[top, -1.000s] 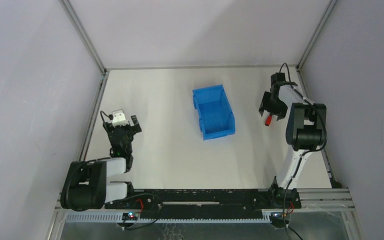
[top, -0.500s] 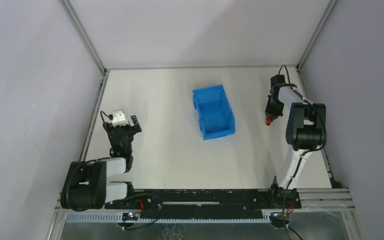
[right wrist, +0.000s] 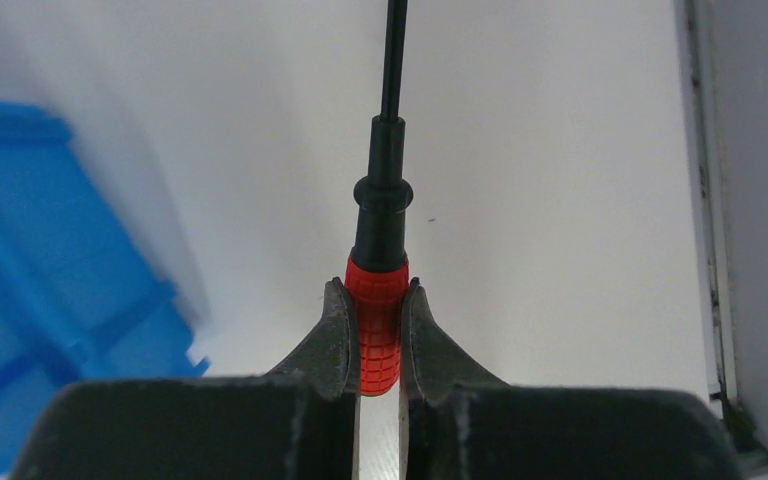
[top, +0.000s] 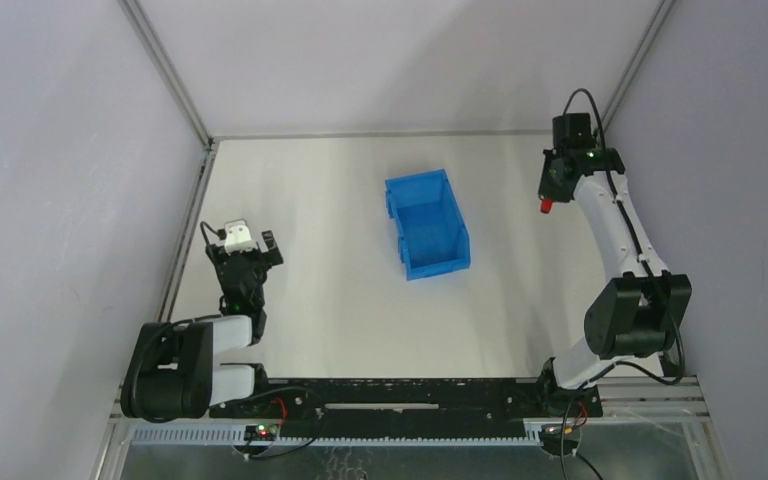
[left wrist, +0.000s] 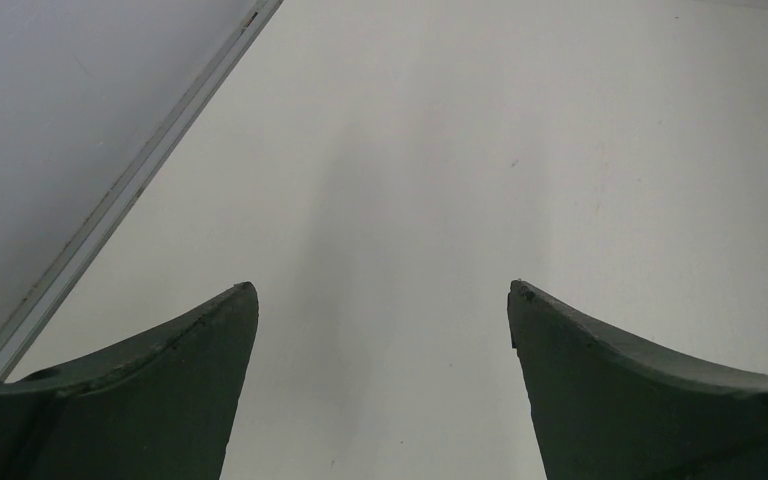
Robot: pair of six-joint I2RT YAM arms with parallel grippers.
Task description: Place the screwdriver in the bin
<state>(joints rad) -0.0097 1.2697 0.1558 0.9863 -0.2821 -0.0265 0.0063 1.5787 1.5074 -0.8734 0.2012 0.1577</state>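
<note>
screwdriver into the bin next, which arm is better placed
Right: the right pincer is shut on the screwdriver, right of the bin. The left pincer is open and empty, farther away.

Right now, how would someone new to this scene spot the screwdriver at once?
From the blue bin mid-table, look right to the right claw. The screwdriver is clamped in it: ribbed red handle, thin black shaft, nothing else red nearby.

This looks like a robotics lab test cell. A bare white counter (top: 330, 300) is boxed in by plain grey panels (top: 60, 180) set in aluminium framing (top: 165, 70). The left arm (top: 228, 335) and right arm (top: 617, 225) are bolted to a black rail (top: 410, 393) at the near edge. Exposed wiring and a lit circuit board (top: 260, 432) sit below the rail.
</note>
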